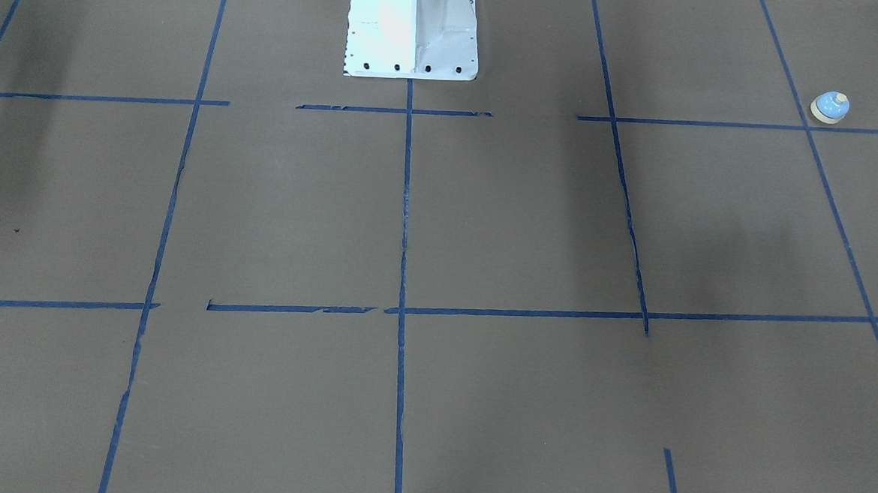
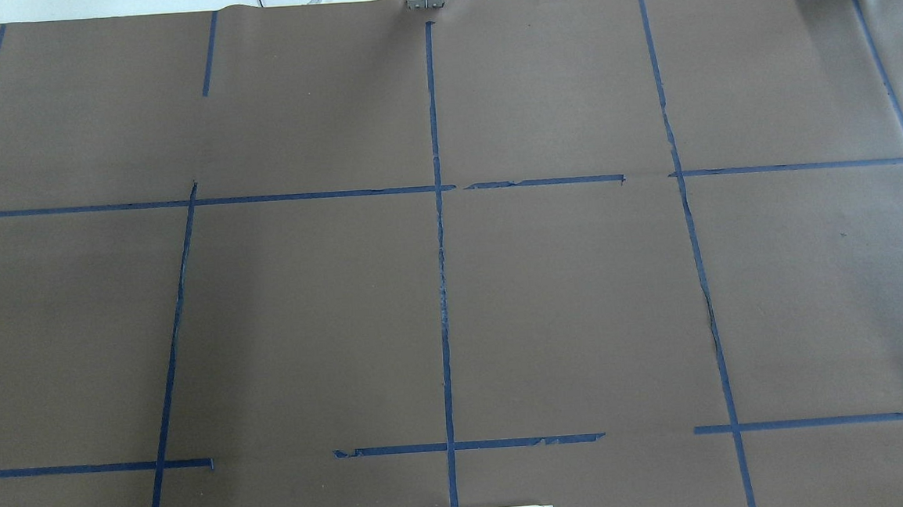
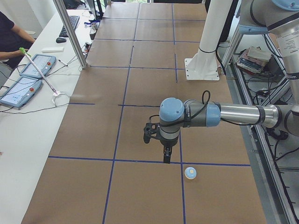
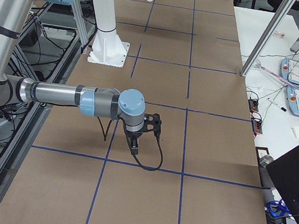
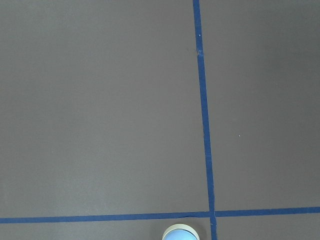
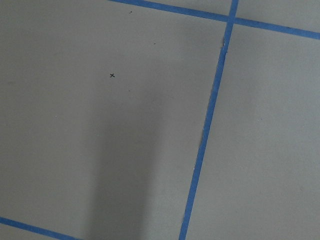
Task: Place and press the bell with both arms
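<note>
The bell (image 1: 830,108) stands on the worktop (image 1: 485,219) toward its left end, near the left hand (image 3: 166,157); the right hand (image 4: 135,146) hangs well apart. Whether either hand is apart or together, I cannot tell. An off-centre grasp could skid the small bell away.

A robotics lab: the wide worktable (image 3: 84,130) covered in brown paper is marked into squares with strips of blue tape (image 3: 93,158), and a white bolted steel pedestal (image 3: 202,70) rises from it to the right of the left gripper (image 3: 166,156). Out in front of that gripper, a white side bench (image 3: 23,149) holds two blue-grey touchscreen pendants (image 3: 21,89) with red buttons — probably robot controllers — and a black keyboard (image 3: 74,21), with a dark-shirted person (image 3: 11,39) seated there.
</note>
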